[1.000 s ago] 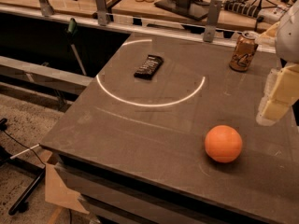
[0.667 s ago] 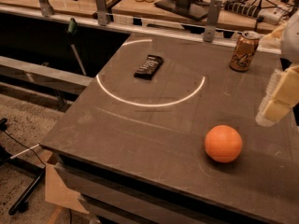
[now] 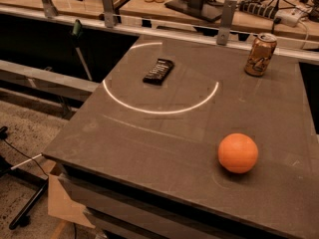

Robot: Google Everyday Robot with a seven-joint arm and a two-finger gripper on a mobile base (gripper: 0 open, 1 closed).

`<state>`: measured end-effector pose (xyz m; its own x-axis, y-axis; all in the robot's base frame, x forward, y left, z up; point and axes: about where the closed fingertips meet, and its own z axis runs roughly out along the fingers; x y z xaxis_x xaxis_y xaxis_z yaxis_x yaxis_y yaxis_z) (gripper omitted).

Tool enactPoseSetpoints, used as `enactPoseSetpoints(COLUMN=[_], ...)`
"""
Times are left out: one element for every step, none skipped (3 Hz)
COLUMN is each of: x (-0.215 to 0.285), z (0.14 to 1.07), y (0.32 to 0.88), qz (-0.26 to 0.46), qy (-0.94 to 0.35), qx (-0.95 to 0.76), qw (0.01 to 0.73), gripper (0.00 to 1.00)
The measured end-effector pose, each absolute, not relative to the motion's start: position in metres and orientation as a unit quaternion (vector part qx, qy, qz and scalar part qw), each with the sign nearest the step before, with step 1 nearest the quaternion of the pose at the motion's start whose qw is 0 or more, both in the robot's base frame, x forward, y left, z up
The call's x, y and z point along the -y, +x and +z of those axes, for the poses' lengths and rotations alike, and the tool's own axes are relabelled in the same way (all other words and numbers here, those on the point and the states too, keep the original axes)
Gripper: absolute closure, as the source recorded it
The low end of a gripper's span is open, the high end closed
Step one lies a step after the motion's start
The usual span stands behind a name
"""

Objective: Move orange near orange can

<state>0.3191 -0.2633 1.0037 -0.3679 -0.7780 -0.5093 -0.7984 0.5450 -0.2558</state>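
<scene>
Sitting smooth and round at the lower right of the matte grey table, the orange is well apart from the orange can — a coppery cylinder, silver-rimmed, upright at the upper right. A flat black snack bar lies upper centre. The gripper is out of frame — no telling whether it is spread or pressed together.
</scene>
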Motion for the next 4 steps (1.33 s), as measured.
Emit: enactPoseSetpoints(x=[0.281,0.268,0.268,0.271], z=[1.006,1.018,1.018,1.011], y=[0.228,0.219,0.219,0.228], qz=[0.041,0.067,0.066,0.080], qy=[-0.431,-0.425,-0.425,-0.421], qx=[-0.837,-0.824,-0.824,-0.821], qw=[0.336,0.369,0.370,0.378], gripper=[0.00,0.00,0.00,0.00])
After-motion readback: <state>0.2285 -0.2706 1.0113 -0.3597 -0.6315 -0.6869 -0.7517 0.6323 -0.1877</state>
